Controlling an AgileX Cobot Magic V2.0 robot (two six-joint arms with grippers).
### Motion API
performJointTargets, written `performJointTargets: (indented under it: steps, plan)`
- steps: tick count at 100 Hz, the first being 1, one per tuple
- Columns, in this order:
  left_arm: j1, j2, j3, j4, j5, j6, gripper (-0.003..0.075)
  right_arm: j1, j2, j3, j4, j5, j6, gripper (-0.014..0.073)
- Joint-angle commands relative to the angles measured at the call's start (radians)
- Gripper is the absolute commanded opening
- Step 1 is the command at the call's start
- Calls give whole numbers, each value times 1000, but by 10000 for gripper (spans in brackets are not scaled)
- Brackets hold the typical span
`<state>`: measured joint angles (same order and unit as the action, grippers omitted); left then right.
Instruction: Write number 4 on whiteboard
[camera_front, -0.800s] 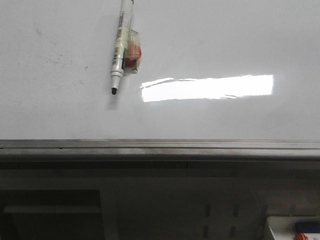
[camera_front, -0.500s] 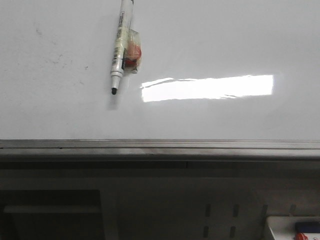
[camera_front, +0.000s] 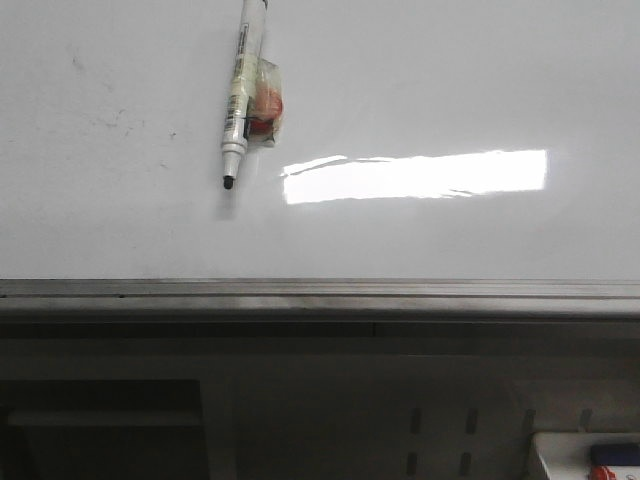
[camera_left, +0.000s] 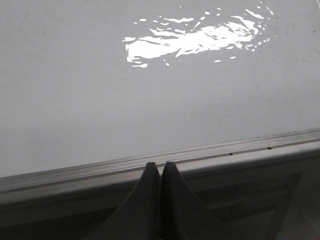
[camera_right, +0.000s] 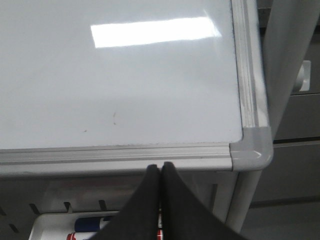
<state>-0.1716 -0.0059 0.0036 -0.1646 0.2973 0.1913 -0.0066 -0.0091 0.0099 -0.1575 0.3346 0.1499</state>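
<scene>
Fingers (camera_left: 150, 182) on both grippers are pressed together, empty; your marker (camera_front: 240, 95) lies on the whiteboard (camera_front: 450, 80) ahead, nearer left, tip toward you

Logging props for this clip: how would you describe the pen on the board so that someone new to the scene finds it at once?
Start from the large glossy white whiteboard with its grey metal edge strip, then find the bright rectangular light reflection. Just beside that glare's end lies a slim white marker pen, black tip toward the edge strip. A red-and-clear taped lump on its barrel sets it apart from the faint smudges nearby.
</scene>
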Motion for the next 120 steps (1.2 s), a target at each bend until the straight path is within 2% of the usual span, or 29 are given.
performJointTargets:
  steps: [1,27,54,58,63,69,75,85,90,120]
  plan:
    - [2,-24,36,-8,-74,-7,-20,-6,-15,24,-16,-17,-1,-46]
    - [2,-24,36,-8,-74,-7,-20,-6,-15,24,-18,-35,-1,-46]
    - [2,-24,36,-13,-74,-7,-20,-6,-15,24,-39,-482,-1,-46]
    - [2,-24,36,-61,-84,-7,-20,-6,-15,24,-39,-523,-1,-46]
    - [2,-24,36,-190,-112,-7,-20,-6,-15,24,-27,-571,15,-46]
    - [2,-24,36,-435,-134,-7,-20,-6,-15,24,40,-584,117,-46]
    - [4,-24,36,-570,-163,-7,-20,-6,-15,24,102,-540,208,-46]
    - [4,-24,34,-768,-234,-7,-20,-6,-15,24,130,-448,218,-46]
    - [4,-24,34,-872,-234,-7,-20,-6,-15,22,134,-451,218,-46]
    - [4,-24,14,-923,-220,-2,-20,-6,-15,-68,142,-473,218,-46]
